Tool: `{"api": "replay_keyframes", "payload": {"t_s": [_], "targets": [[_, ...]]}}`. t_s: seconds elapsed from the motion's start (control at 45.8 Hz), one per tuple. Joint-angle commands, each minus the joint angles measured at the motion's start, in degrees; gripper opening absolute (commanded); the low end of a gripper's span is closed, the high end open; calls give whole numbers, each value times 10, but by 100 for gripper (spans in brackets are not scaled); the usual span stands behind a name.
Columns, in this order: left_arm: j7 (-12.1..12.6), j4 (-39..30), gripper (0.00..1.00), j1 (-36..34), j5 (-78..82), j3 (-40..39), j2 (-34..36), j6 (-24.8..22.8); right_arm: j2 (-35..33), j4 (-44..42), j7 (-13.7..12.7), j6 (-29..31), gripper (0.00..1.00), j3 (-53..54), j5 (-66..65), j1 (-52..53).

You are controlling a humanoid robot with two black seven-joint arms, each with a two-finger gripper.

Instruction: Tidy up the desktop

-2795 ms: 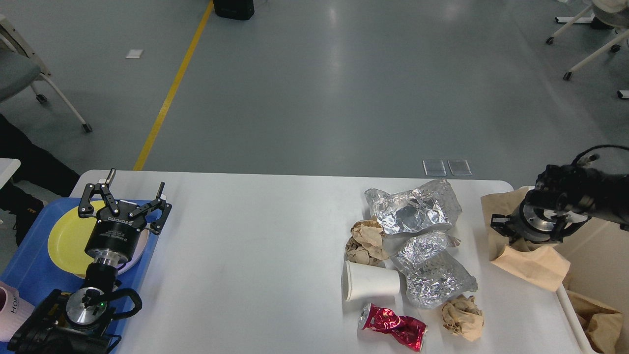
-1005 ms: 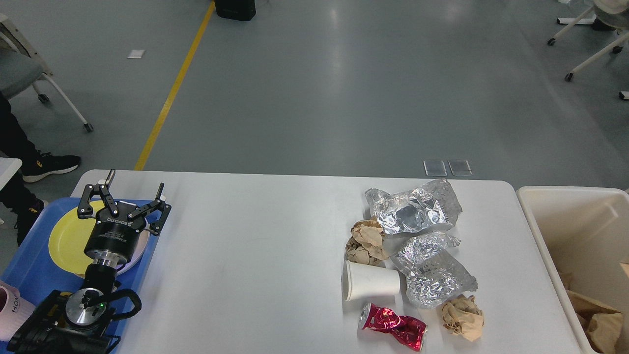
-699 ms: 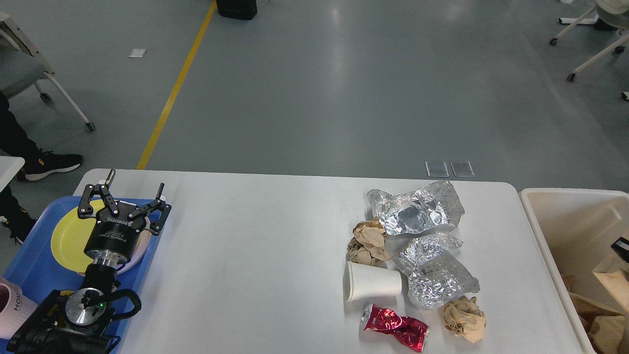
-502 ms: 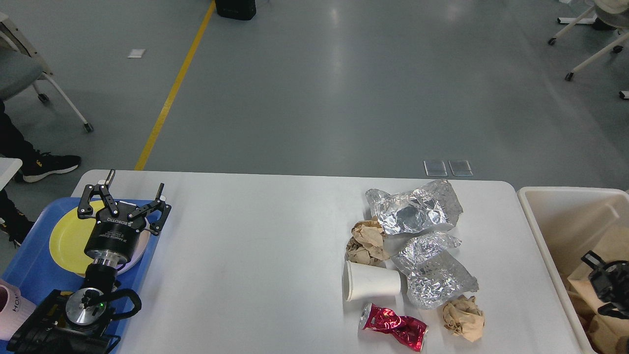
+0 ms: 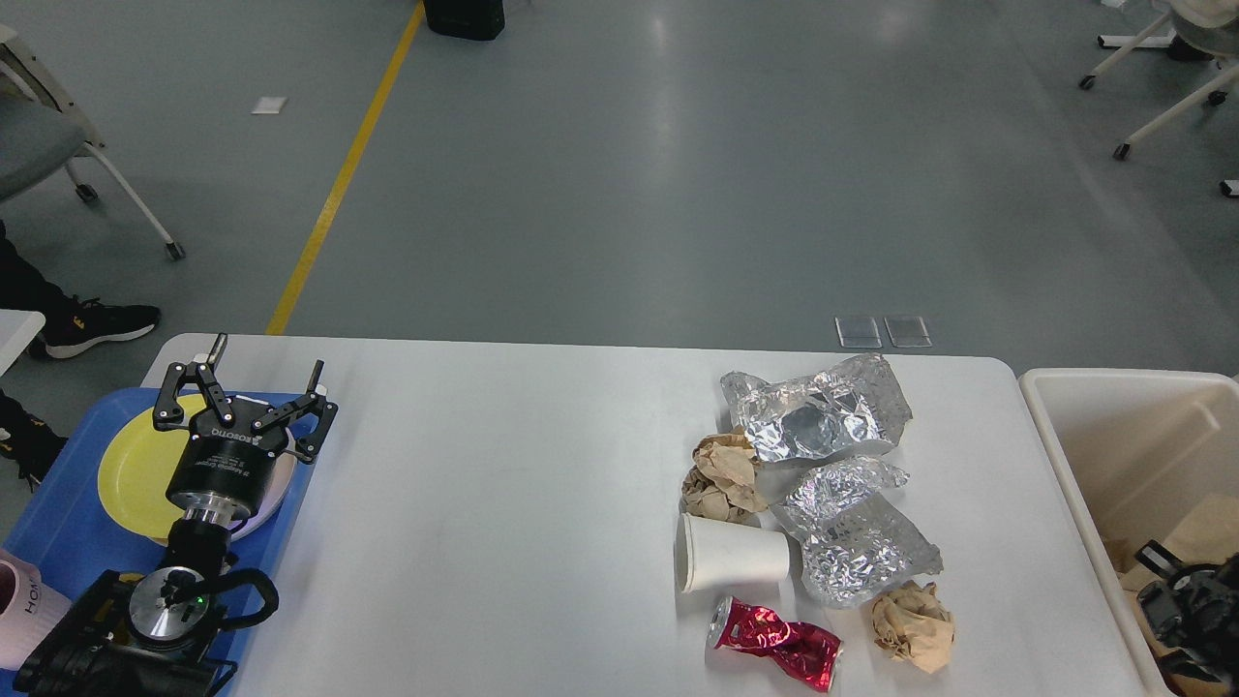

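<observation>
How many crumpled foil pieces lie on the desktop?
2: one foil piece near the desktop's far edge, the other just nearer, beside the tipped white cup.

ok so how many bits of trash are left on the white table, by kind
foil wrappers: 2
crumpled brown paper balls: 2
white paper cup: 1
crushed red can: 1
total: 6

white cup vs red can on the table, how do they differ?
The white paper cup keeps its round shape; the red can is crushed and twisted. The cup is plain matte white, the can glossy metallic red. The cup lies farther from me, the can nearer the table's front edge. Both lie on their sides, openings facing left, beside the foil.
</observation>
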Motion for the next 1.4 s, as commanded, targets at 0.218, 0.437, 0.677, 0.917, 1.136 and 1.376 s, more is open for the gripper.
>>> {"api": "replay_keyframes", "payload": {"t_s": [0.218,0.437,0.677,0.917,1.136,1.376], "targets": [[0,0,97,-1,0,0,0,1,-5,4,0,-24,100,1,0,16],[0,0,97,-1,0,0,0,1,-9,38,0,-24,100,1,-1,26],[0,0,97,-1,0,0,0,0,-69,130,-5,-21,100,-3,-11,97],[0,0,97,0,0,0,0,0,-149,299,-12,73,100,-76,-80,255],[0,0,97,0,0,0,-1,0,-151,410,-13,259,100,-192,-96,461],[0,0,97,-1,0,0,-1,0,-74,583,-13,447,100,-319,-93,743]]}}
